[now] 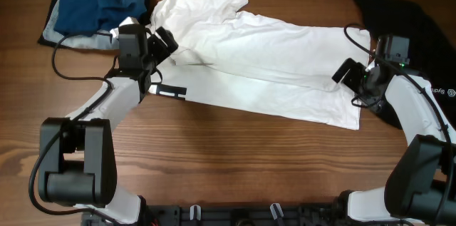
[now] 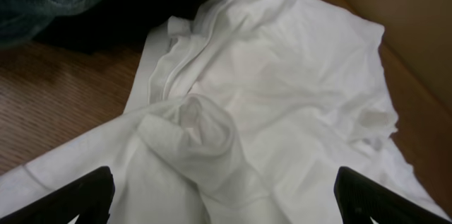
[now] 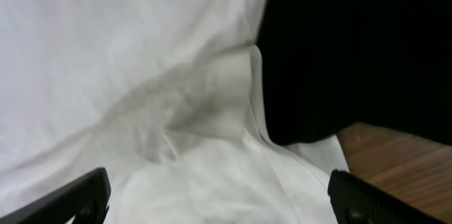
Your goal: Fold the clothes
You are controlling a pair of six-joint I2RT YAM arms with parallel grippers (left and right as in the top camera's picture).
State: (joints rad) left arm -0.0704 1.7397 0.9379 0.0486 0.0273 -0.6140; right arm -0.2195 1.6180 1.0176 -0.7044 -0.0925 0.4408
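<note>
The white T-shirt (image 1: 263, 62) lies spread across the middle of the wooden table, one sleeve (image 1: 203, 1) pointing to the back. A strip of its black print (image 1: 172, 92) shows at its front left edge. My left gripper (image 1: 162, 44) is open over the shirt's left end, above a bunched fold (image 2: 201, 128). My right gripper (image 1: 347, 75) is open over the shirt's right end; its view shows creased white cloth (image 3: 176, 104) between the fingers.
A blue collared shirt (image 1: 100, 1) lies on a grey cloth at the back left. A black cloth (image 1: 406, 19) lies at the right edge, touching the T-shirt's right end. Bare wood runs along the front of the table (image 1: 242, 162).
</note>
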